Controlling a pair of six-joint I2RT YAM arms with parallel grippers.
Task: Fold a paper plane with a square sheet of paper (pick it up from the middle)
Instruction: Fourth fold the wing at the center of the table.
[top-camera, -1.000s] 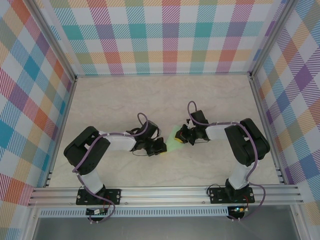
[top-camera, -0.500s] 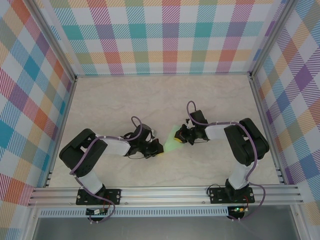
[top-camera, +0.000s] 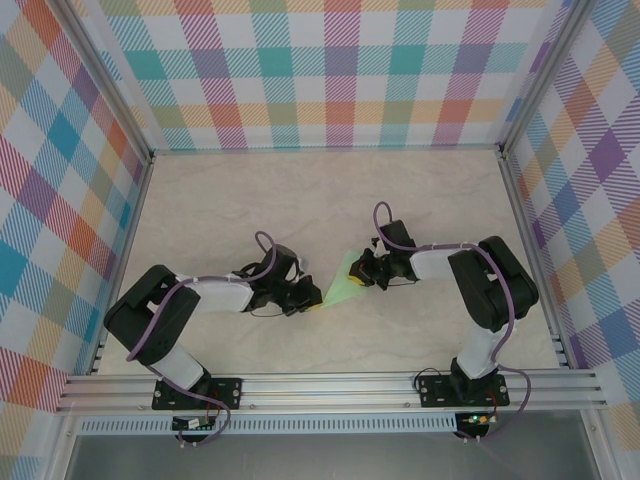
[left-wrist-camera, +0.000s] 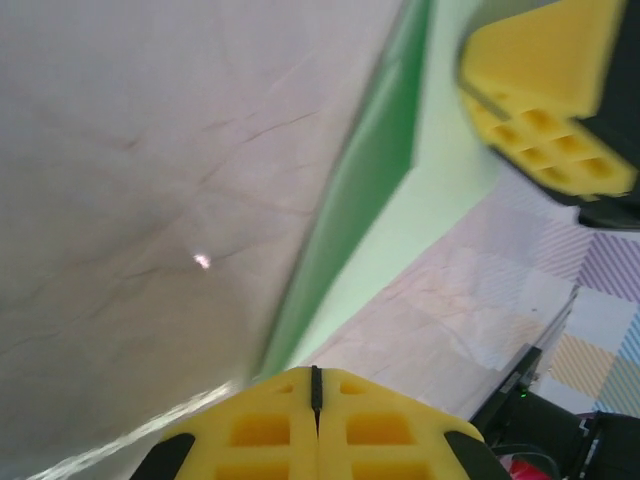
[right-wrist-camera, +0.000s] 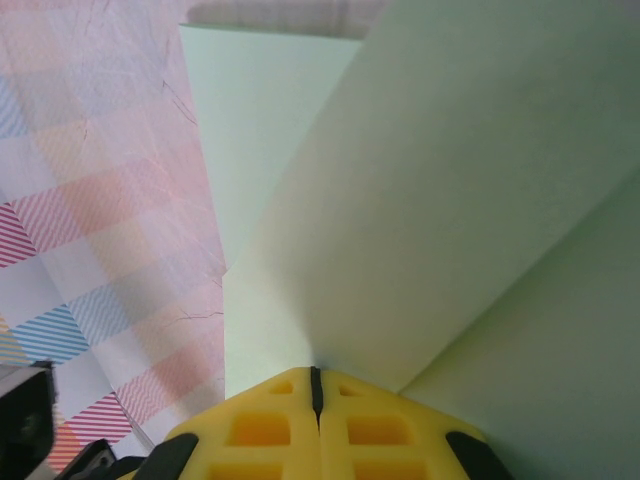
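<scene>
The creased mint-green paper sheet (top-camera: 340, 287) sits about mid-bench (top-camera: 250, 210). The right end effector (top-camera: 362, 273) is clamped tight on its 2 o'clock edge, with one flap standing up. The left end effector (top-camera: 314, 297) is fully closed on nothing, tip right at the sheet's 8 o'clock corner.

**Matt paper on a soft-sheen, stone-look table**
Close in on the paper plane (right-wrist-camera: 470, 180): thin pale mint paper, matt and smooth, its creases crisp and sharp. The table (top-camera: 260, 200) looks like pale veined marble with a soft sheen, and one small glint shows on it in the left wrist view. The pads (left-wrist-camera: 255, 432) of the left gripper (left-wrist-camera: 315, 385) are matt yellow moulded plastic with square recesses. The rails (top-camera: 330, 385) at the near edge are brushed aluminium, and the walls (top-camera: 340, 70) carry a flat, glare-free plaid print.
</scene>
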